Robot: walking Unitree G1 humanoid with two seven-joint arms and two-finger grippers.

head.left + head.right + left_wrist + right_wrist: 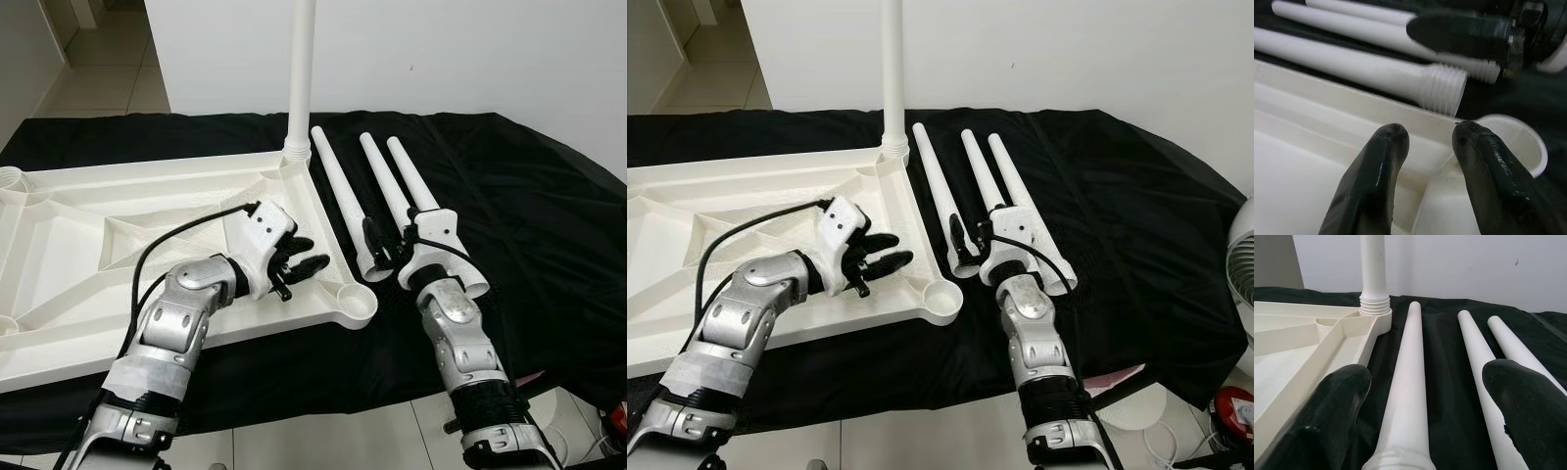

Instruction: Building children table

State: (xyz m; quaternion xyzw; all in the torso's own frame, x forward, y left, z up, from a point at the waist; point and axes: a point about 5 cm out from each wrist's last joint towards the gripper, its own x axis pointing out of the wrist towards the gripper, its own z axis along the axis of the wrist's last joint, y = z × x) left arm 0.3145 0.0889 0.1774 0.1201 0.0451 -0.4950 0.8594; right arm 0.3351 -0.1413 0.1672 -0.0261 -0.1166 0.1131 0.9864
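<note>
White tabletop (118, 230), upside down, ribbed underside up, on black cloth (549, 215), toward 9 o'clock of the scene. One leg (302, 69) already screwed upright into the far corner socket at 12 o'clock. Empty round socket (355, 300) at the near corner, at roughly 6 o'clock of the standing leg. Three loose legs flat on the cloth just beside the tabletop's edge, toward 3 o'clock of it: first leg (338, 191) nearest the edge, second leg (384, 186) beside it, third leg (413, 176) outermost; threaded ends toward the robot.

Left gripper (299, 259) over the tabletop near the empty socket, fingers (1376, 181) spread apart, pinching nothing, tips aimed at the socket rim. Right gripper (1420, 401) low over the cloth, fingers spread wide, straddling the threaded end of the first leg without touching it

White wall (441, 49) beyond at 12 o'clock
</note>
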